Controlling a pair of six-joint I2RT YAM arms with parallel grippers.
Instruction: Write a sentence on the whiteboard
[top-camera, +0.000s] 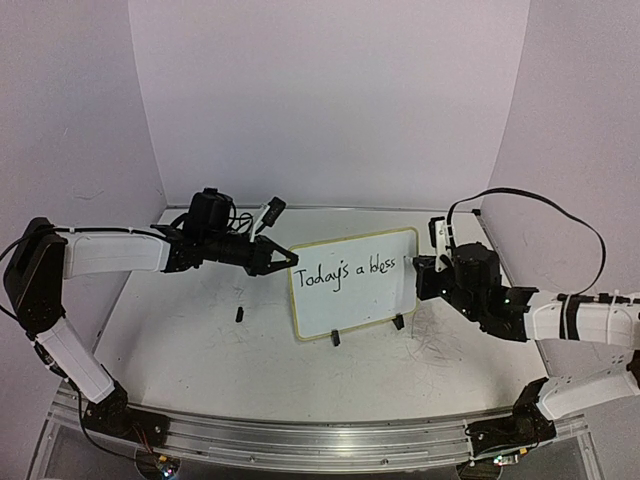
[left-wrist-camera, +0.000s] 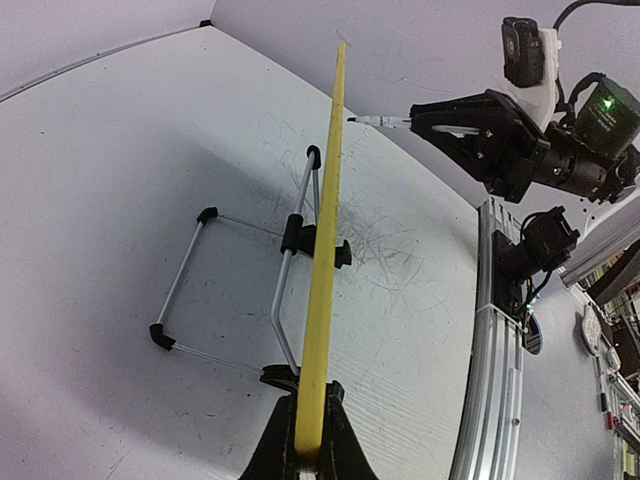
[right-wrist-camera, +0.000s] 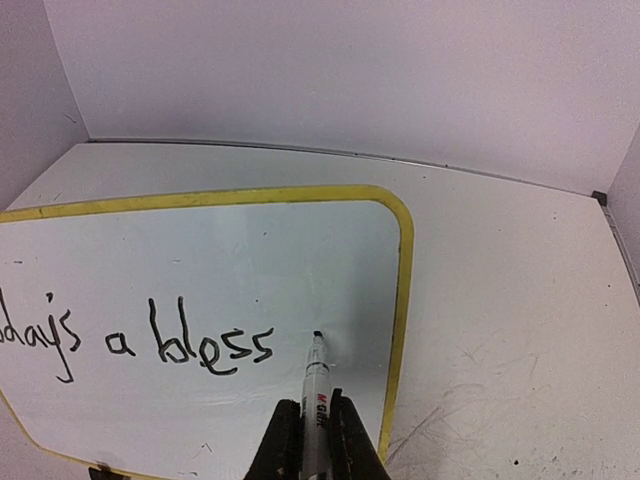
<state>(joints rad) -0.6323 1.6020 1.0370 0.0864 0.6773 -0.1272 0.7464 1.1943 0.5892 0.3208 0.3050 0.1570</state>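
Observation:
The whiteboard (top-camera: 355, 285) stands upright mid-table on two black clip feet. Its yellow rim shows edge-on in the left wrist view (left-wrist-camera: 325, 250) and its face in the right wrist view (right-wrist-camera: 220, 270). The sentence (top-camera: 348, 271) reads "Today's a bless"; the right wrist view shows "days a bless" (right-wrist-camera: 160, 345). My left gripper (top-camera: 283, 258) is shut on the board's left edge (left-wrist-camera: 312, 440). My right gripper (top-camera: 418, 265) is shut on a white marker (right-wrist-camera: 316, 385). The marker's black tip (right-wrist-camera: 317, 334) sits at the board face just right of the last "s".
A small black cap (top-camera: 240, 314) lies on the table left of the board. A wire stand (left-wrist-camera: 235, 290) props the board from behind. Grey scribble marks (top-camera: 435, 335) cover the tabletop on the right. A metal rail (top-camera: 300, 435) runs along the near edge.

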